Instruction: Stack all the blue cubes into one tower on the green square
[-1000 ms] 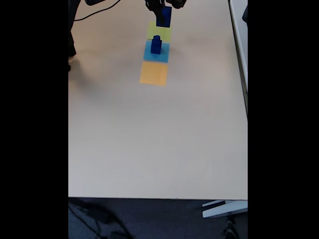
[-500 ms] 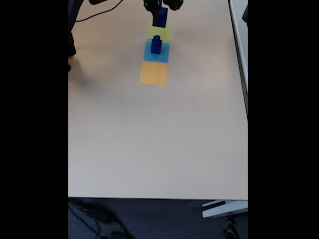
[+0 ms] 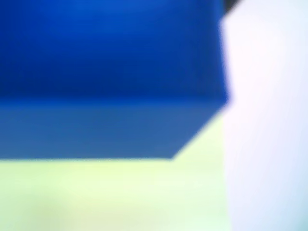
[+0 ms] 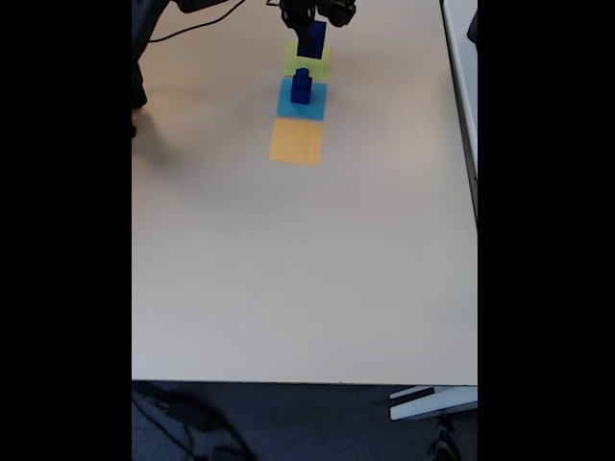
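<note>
At the table's far end in the fixed view, my gripper (image 4: 312,23) is shut on a large dark blue cube (image 4: 311,42), which it holds just over the green square (image 4: 297,63). The wrist view, though blurred, has this cube (image 3: 110,77) close up, with the green square (image 3: 106,197) beneath it. Two smaller blue cubes (image 4: 302,86) stand stacked on a flat light-blue square (image 4: 286,104) just in front of the green one. One of my dark fingers shows in front of the held cube, at its left side.
A flat orange square (image 4: 296,141) lies nearest the camera in the row of squares. A black cable (image 4: 183,31) and dark arm parts (image 4: 140,58) sit at the far left. The right table edge (image 4: 475,202) borders a grey surface.
The gripper has carried the large blue cube slightly left and then lower, closer to the green square. The small stack on the light-blue square has not moved.
</note>
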Available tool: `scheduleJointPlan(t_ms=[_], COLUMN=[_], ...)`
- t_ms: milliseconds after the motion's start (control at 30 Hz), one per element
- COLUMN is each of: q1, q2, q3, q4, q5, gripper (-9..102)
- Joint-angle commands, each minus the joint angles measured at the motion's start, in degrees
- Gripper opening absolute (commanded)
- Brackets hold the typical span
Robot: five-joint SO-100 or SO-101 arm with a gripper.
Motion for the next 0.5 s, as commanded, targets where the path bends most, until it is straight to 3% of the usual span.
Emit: scheduleJointPlan(t_ms=[0, 467], q1=[-0.88, -1.67], q2=[0.7, -4.66], q3=[-4.39, -5.8], q4=[-0.97, -1.14], q5=[0.26, -1.23], gripper=[2, 2])
